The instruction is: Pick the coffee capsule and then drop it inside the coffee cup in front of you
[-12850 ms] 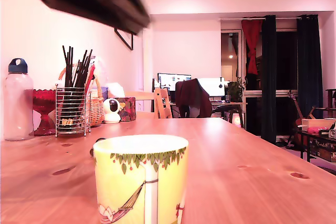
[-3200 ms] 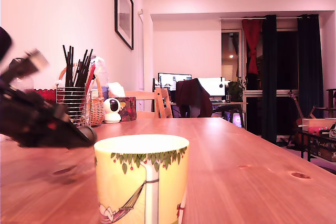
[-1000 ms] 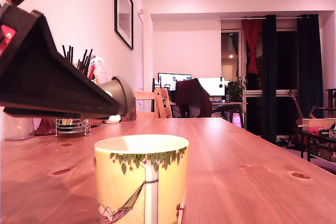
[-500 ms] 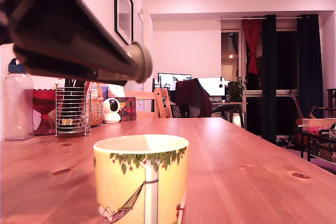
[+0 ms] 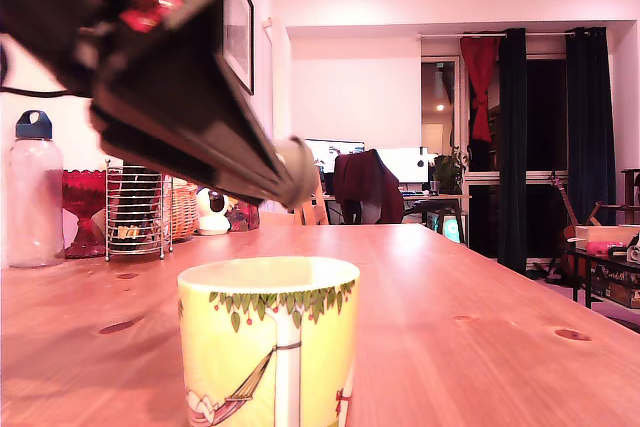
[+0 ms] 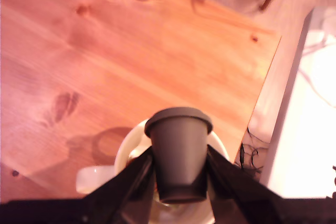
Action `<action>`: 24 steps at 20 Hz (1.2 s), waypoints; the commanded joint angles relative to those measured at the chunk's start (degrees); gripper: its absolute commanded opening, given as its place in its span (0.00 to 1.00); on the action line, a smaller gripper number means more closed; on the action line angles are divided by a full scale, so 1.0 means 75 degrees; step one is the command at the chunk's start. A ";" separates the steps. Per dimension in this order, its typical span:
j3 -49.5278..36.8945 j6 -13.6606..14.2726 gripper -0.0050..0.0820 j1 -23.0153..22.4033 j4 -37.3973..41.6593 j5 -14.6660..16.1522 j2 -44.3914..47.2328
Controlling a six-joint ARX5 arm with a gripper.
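Note:
The coffee cup (image 5: 268,342), pale yellow with a leaf band and a tree with a hammock, stands at the front of the wooden table (image 5: 450,317). My gripper (image 5: 290,175) hangs above it, tilted down toward the exterior view's right, shut on the coffee capsule (image 5: 298,171). In the wrist view the dark capsule (image 6: 178,156) sits clamped between the two black fingers (image 6: 128,182), directly over the cup's white rim (image 6: 128,145), with the cup's handle (image 6: 92,178) to one side.
At the exterior view's left stand a clear bottle (image 5: 34,192) with a blue cap, a wire rack (image 5: 135,212), a basket (image 5: 185,209) and a small white camera (image 5: 210,212). The table's edge (image 6: 262,103) runs close beside the cup in the wrist view.
The gripper has carried the capsule lower in the exterior view, tilting nose-down, until it hangs over the cup's mouth. The cup has stayed put.

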 commanded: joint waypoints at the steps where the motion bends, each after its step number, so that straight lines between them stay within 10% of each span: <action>1: 0.0128 0.0140 0.25 -0.0122 -0.0175 -0.0070 0.0289; 24: 0.0341 0.0233 0.25 -0.0315 -0.0711 -0.0399 0.0778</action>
